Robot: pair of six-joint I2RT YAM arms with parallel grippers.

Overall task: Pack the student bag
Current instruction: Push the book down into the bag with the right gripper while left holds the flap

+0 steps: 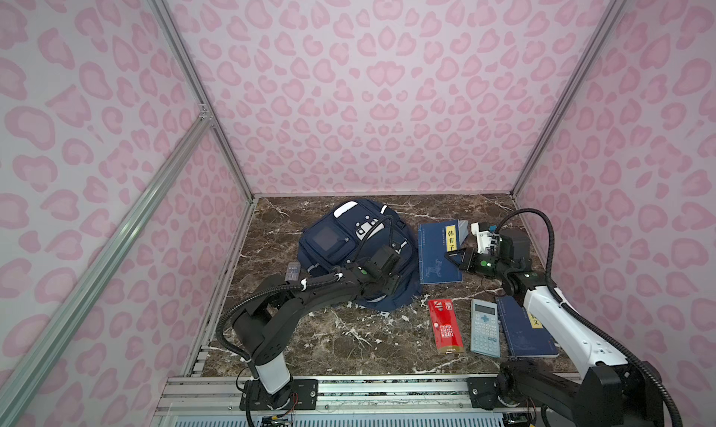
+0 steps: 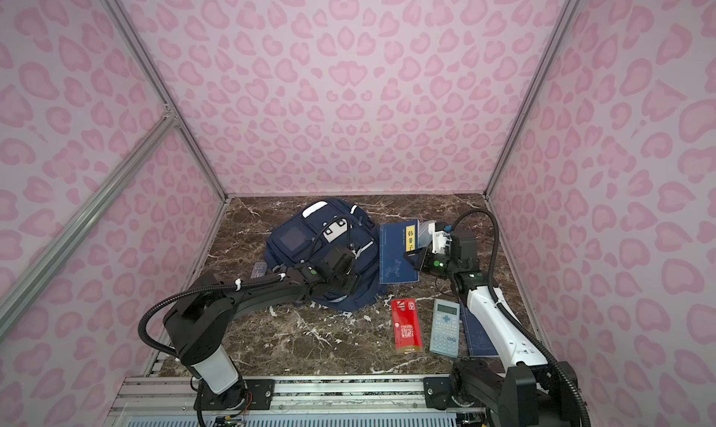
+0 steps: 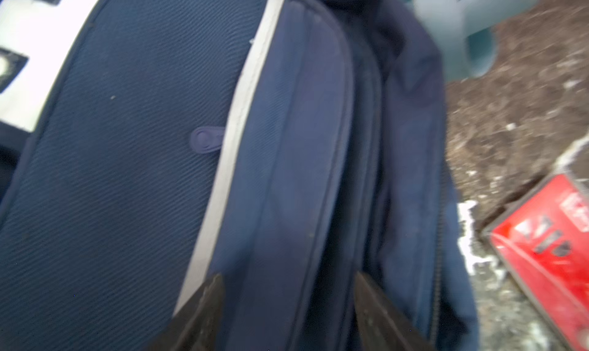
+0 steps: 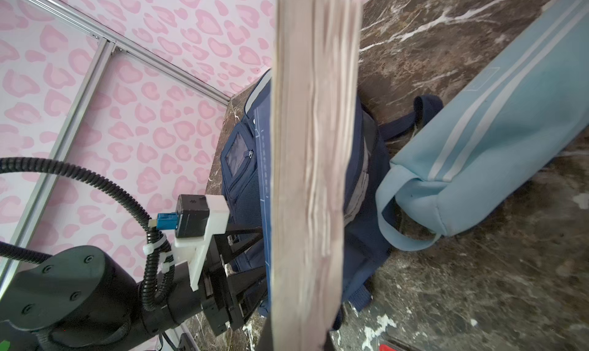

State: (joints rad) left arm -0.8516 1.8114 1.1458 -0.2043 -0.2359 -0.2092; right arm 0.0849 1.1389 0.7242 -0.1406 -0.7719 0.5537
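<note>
The student bag (image 1: 337,239) (image 2: 298,243) lies flat at the back middle of the marble table, navy with white stripes. My left gripper (image 1: 390,285) (image 2: 348,282) hovers over its near right side; in the left wrist view the gripper (image 3: 288,289) is open, straddling a navy seam of the bag (image 3: 127,142) without holding it. My right gripper (image 1: 454,257) (image 2: 413,259) is shut on the right edge of a navy book with a yellow label (image 1: 439,252) (image 2: 397,250). The book's page edge (image 4: 312,174) fills the middle of the right wrist view, between the jaws of that gripper (image 4: 298,336).
A light-blue pencil pouch (image 4: 478,148) (image 1: 463,228) lies behind the held book. In front are a red box (image 1: 445,326) (image 3: 548,244), a grey-blue calculator (image 1: 484,326) and a second navy book (image 1: 523,328) under the right arm. A small clear item (image 1: 293,270) lies left of the bag.
</note>
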